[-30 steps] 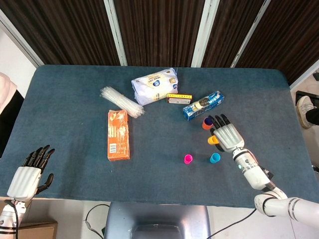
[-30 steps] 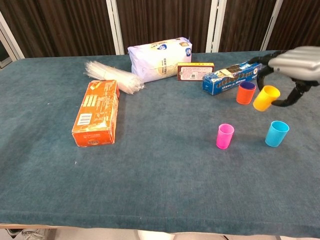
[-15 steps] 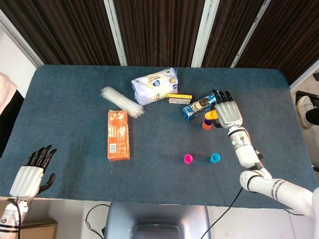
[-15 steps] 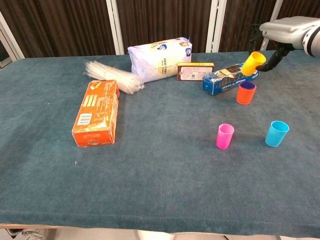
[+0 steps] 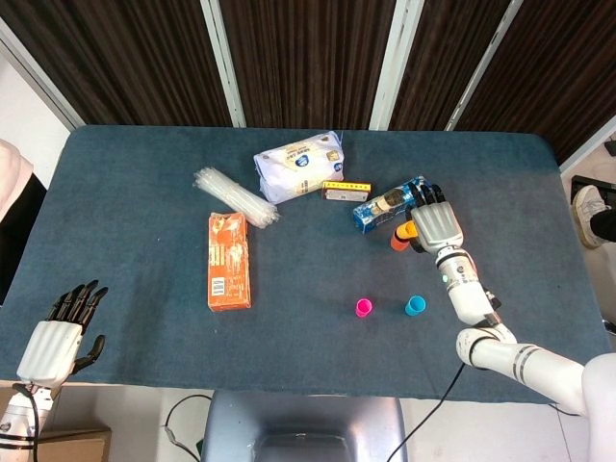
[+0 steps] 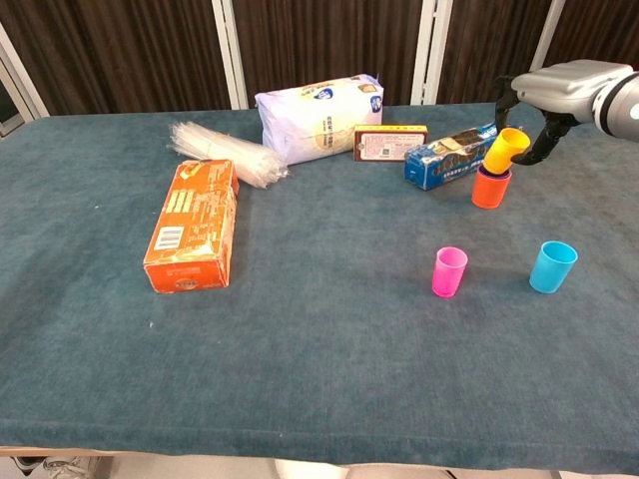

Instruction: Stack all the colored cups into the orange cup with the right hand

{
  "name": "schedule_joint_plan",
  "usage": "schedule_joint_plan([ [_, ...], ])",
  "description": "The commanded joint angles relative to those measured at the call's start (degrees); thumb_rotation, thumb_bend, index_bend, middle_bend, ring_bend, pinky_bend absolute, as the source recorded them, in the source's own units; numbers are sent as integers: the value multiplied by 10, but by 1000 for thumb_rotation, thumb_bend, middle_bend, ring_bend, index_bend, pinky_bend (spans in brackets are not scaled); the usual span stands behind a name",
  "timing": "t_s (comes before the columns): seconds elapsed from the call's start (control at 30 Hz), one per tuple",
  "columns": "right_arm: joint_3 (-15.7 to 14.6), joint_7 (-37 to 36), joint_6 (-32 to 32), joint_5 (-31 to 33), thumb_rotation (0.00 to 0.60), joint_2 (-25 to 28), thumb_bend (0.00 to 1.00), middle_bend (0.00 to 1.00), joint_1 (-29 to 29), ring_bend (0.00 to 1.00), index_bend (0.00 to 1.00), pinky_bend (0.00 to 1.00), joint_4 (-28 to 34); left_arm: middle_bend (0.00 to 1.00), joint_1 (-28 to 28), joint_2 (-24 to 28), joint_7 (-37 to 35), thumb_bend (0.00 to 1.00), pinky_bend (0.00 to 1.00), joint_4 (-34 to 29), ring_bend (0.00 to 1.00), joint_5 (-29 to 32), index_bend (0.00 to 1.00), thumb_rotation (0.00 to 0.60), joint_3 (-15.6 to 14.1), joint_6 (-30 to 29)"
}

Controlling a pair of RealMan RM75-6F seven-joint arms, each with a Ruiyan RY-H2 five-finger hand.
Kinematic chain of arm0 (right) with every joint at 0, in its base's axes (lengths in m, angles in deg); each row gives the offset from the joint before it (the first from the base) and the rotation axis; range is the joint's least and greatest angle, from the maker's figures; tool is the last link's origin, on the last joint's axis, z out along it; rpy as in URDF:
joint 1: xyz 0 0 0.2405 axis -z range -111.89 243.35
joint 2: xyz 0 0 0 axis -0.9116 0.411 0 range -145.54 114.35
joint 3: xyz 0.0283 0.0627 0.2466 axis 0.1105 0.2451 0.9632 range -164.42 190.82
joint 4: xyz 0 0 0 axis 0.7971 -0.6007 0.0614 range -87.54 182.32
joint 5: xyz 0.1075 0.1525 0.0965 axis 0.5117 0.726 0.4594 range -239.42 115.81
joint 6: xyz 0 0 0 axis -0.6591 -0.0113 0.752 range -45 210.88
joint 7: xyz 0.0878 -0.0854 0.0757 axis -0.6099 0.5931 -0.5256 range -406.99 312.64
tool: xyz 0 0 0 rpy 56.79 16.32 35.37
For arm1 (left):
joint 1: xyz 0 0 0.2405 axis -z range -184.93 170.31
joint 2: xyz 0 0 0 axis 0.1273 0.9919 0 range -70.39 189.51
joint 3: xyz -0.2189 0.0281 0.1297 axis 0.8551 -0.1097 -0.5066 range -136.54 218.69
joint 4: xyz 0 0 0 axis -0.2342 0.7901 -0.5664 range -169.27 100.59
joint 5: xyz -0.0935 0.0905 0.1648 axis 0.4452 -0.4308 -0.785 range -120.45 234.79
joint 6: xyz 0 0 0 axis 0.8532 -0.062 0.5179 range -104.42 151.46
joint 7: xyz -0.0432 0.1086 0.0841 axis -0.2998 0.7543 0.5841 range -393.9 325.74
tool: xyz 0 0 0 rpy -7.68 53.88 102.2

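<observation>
My right hand (image 6: 559,95) holds the yellow cup (image 6: 505,150) tilted, its base dipping into the mouth of the orange cup (image 6: 490,189), which stands upright at the far right of the table just near the blue packet. The pink cup (image 6: 448,271) and the blue cup (image 6: 552,266) stand upright, apart from each other, nearer on the right.

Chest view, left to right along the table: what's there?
orange box → bag of clear straws → white pouch → small brown box → pink cup → orange cup → blue cup. Blue packet, yellow cup and right hand overlap, so skipped.
</observation>
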Motion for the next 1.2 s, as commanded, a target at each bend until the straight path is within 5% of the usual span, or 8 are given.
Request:
schedule_joint_plan([
  [0.03,-3,6,-6,9,600,-5,445,20,-2,0,542,0,-6,0,0,0,-1,447,128,0,0,0,0,600,0,1],
  [0.1,-5,11,-9,16,600,-6,445,22,-3,0,485,0,-7,0,1,0,-1,447,127,1,0,0,0,600,0,1],
  [0.3,-9,6,4,9,600,22,445,0,7,0,47,0,43,0,0,1,-3,447,128,1,0,1,0,600,0,0],
  [0.37,-17,-5,31,-20,600,53,444,0,24,0,14,0,98,0,0,1,-4,447,127,1,0,0,0,600,0,-1],
  [0.53,-76,-50,84,-152,600,163,444,0,87,0,62,0,278,0,0,0,-1,447,127,0,0,-1,0,600,0,-2],
  [0.63,-126,-41,100,-224,600,210,444,0,117,0,88,0,329,0,0,-2,3,448,127,-1,0,-2,0,600,-2,-2],
  [0.87,-171,-49,95,-272,600,213,444,0,148,0,132,0,320,0,1,-4,4,448,127,-2,0,-7,0,600,-3,-1],
  [1.2,-145,-60,61,-240,600,141,444,0,141,0,211,0,227,0,2,-5,2,448,127,2,0,-8,0,600,-4,-1],
])
